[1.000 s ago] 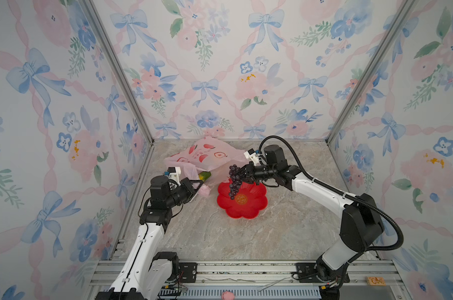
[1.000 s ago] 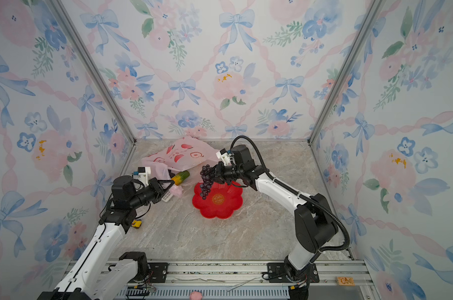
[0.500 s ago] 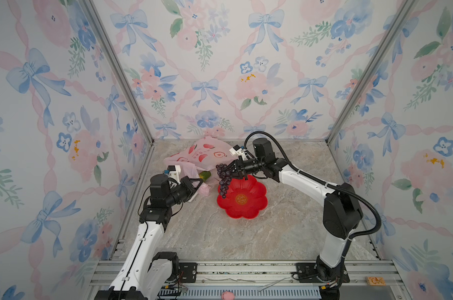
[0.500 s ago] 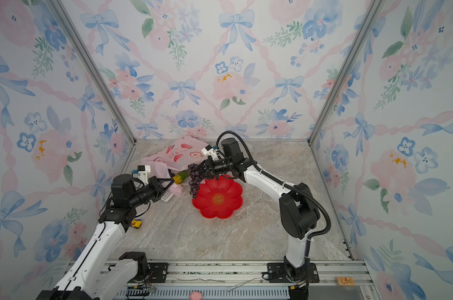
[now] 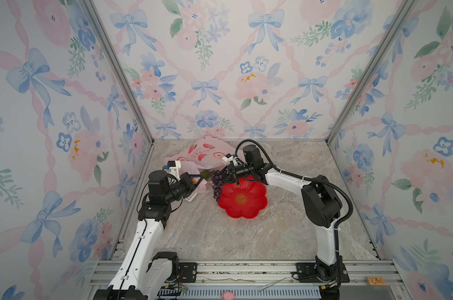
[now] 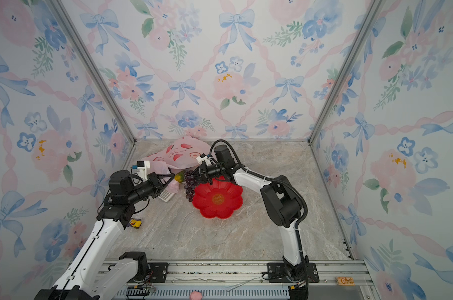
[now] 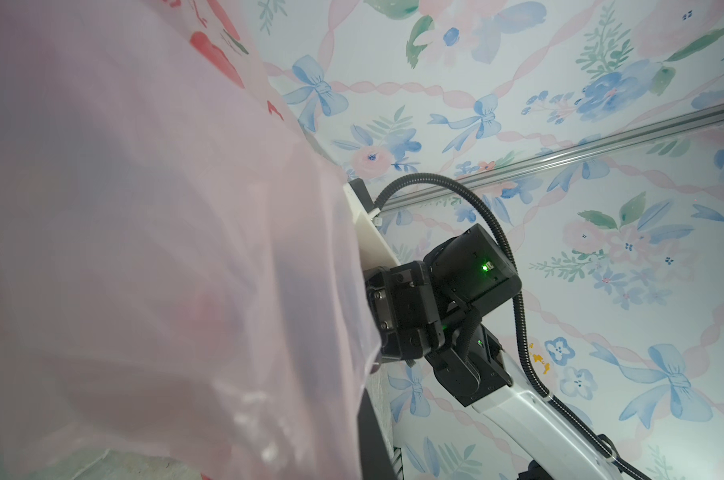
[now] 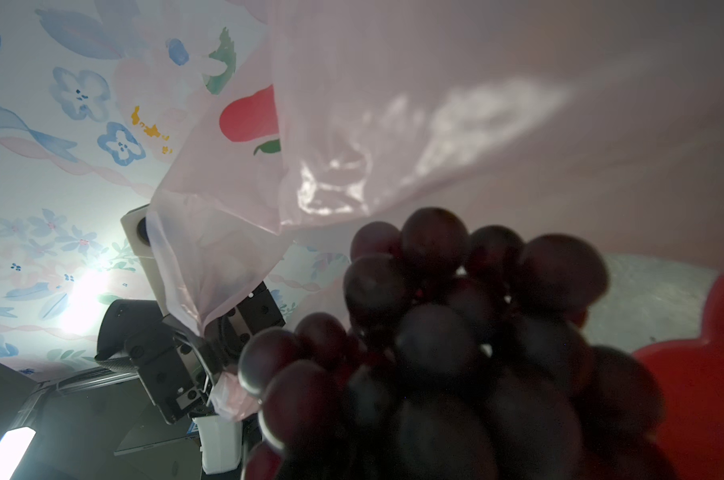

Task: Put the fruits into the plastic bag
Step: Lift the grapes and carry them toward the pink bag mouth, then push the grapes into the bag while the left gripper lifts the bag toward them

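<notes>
Tabletop (image 5: 246,239) of grey marbled stone carries everything. Farthest left, close to the left arm's base, a small yellow item (image 6: 135,223) lies alone; what it is cannot be told.

Right of it, the left tool (image 5: 198,181) is pressed together on a gathered fold of the plastic bag (image 5: 204,155) and holds that near edge of film up off the surface. The right wrist view shows the pink film drawn to a point between this tool's fingers (image 8: 194,353). In the left wrist view the film covers much of the picture. The rest of the bag lies crumpled at the far side, left of centre, close to the back wall, with its red fruit prints facing up.

Just beside the bag's near edge, between the two tools, lies a green-and-yellow fruit (image 5: 205,174). Whether it sits inside the bag's mouth cannot be told.

Next to that fruit hangs the grape bunch (image 5: 217,185), dark purple and pointing straight down. It is outside the bag, just beside the lifted edge, and its lower grapes overlap the left rim of the red plate (image 5: 242,200) in both top views. Whether they touch the rim is unclear.

The right tool (image 5: 226,176), reaching across from the right, pinches the top of the bunch. The flower-shaped plate sits near the middle of the tabletop.
</notes>
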Tool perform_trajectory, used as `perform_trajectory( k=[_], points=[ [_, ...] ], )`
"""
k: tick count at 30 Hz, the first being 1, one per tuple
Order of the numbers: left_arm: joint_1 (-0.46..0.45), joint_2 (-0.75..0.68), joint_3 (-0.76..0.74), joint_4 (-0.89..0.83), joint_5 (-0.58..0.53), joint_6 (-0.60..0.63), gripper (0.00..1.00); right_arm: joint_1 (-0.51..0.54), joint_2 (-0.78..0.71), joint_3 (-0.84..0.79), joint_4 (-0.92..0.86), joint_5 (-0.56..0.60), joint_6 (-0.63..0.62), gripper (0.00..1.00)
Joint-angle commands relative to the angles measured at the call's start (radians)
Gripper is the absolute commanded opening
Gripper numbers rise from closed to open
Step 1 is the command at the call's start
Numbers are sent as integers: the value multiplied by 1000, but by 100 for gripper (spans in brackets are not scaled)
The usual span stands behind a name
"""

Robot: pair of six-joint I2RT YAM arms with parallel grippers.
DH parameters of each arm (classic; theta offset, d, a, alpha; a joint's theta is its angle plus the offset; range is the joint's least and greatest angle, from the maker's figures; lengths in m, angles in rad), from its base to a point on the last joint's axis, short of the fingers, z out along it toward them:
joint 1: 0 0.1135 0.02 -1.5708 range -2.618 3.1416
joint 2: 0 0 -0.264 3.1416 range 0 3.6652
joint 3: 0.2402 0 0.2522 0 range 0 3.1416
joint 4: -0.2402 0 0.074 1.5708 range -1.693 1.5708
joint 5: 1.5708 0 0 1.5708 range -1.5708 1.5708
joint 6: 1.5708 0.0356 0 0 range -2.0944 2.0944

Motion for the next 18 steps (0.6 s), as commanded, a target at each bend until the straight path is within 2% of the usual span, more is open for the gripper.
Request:
perform_trajectory(
  k=[1,8,18],
  points=[
    [-10,-6,20,9,44,39,0,10,29,78,-19,-7,14,13],
    [-50,-4,27,9,95,82,0,10,90,236,-334,72,-78,14],
    [-124,5,26,-57,136,173,0,2,153,386,-453,181,32,14]
  ],
)
